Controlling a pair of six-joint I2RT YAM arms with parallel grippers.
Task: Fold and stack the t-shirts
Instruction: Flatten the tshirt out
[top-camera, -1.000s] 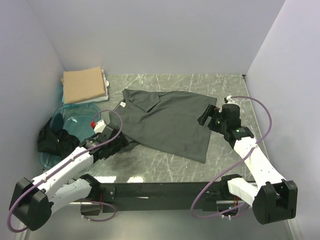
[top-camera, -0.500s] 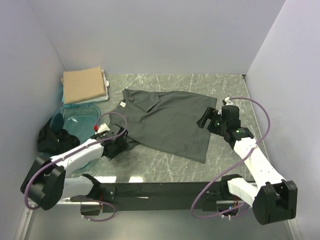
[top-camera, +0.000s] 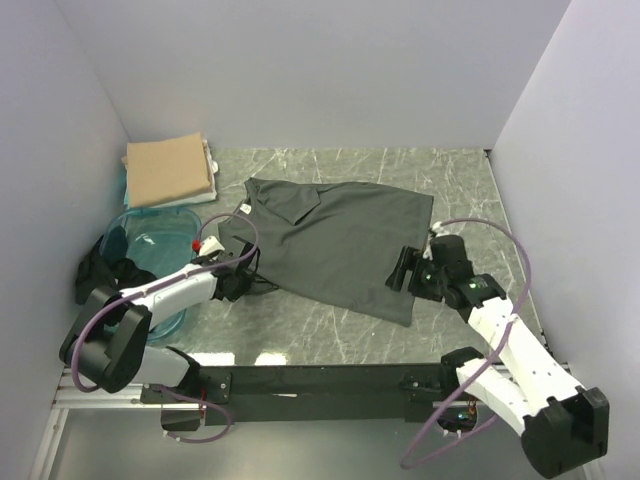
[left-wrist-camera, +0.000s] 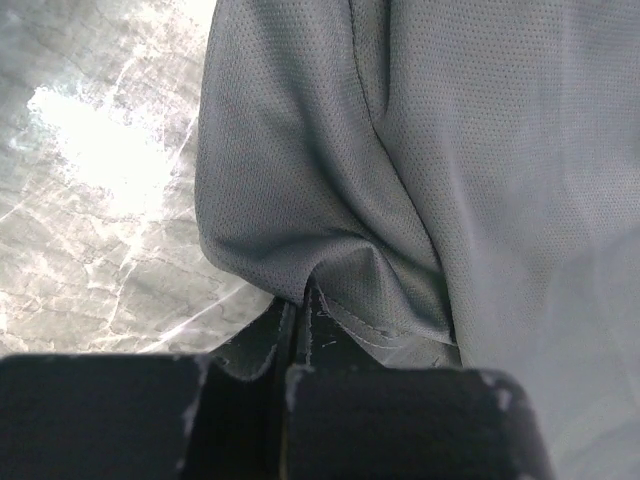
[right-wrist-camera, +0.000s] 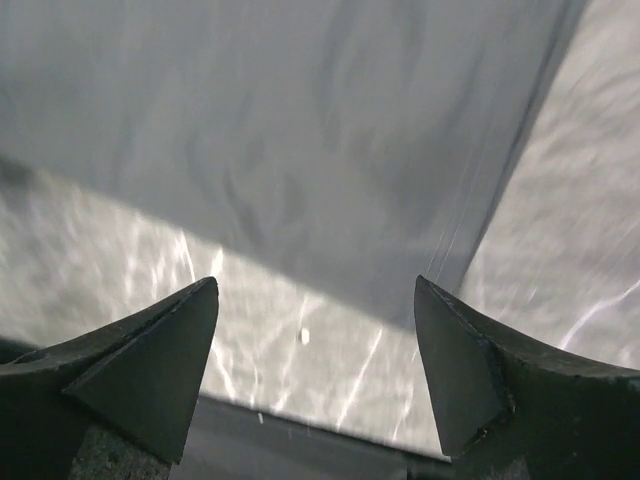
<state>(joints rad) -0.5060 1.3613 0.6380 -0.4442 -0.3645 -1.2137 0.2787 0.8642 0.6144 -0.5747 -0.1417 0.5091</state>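
since a second ago the left arm has swung in from the left and its elbow has dropped low. the left gripper has reached the near-left hem of the charcoal t-shirt and gone from wide open to fully closed. the right arm has pulled toward the near edge, and the right gripper has moved from beside the shirt's right edge to its near-right corner.

in the left wrist view the two black fingers are pressed together with a fold of grey mesh fabric pinched between them. the cloth bunches up just above the tips, with bare marble to the left. in the right wrist view the jaws stand wide apart and hold nothing. the shirt's edge runs diagonally between and beyond them, and the view is blurred.

the charcoal shirt lies spread flat across the middle of the marble table, collar toward the far left. a folded tan t-shirt rests in the far-left corner. the black t-shirts lie crumpled at the left rim of the teal tub.
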